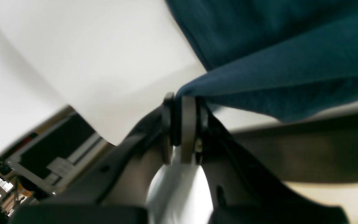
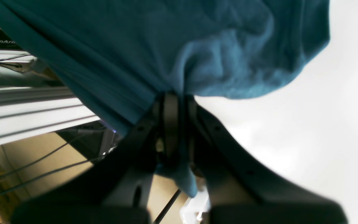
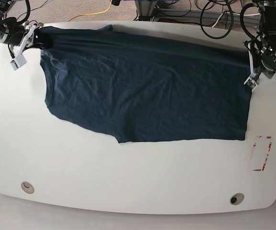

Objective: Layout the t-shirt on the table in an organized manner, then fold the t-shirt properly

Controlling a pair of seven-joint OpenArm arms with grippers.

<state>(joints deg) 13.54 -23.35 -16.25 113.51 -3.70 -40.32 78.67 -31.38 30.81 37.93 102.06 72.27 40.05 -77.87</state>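
Base view, read from its left edge across: the right gripper [image 3: 32, 39] sits at the far left corner of the table [image 3: 128, 182], its jaws pressed together on the upper left corner of the t-shirt [image 3: 147, 91]. From that corner the shirt runs as one broad dark sheet across the far half of the table, hanging from the raised claws with fine wrinkles, its top edge drawn in a fairly straight line between the two claws. The lower edge is uneven: it slants down from the left and steps at a corner about midway along. At the shirt's right end the left gripper [image 3: 253, 72] is clamped on the upper right corner. Just below and right of the shirt is the red tape mark [image 3: 262, 153], clear of the cloth, and two round holes [image 3: 237, 198] lie near the front edge of the table.

Right wrist view shows cloth bunched between the closed jaws with a tail hanging through; left wrist view shows a thin fold pinched tight, the shirt stretching away over the white top.

I judge this to be the laying-out step, not yet the fold. The next move likely calls for both claws to keep tension, settle the top edge down evenly, then release
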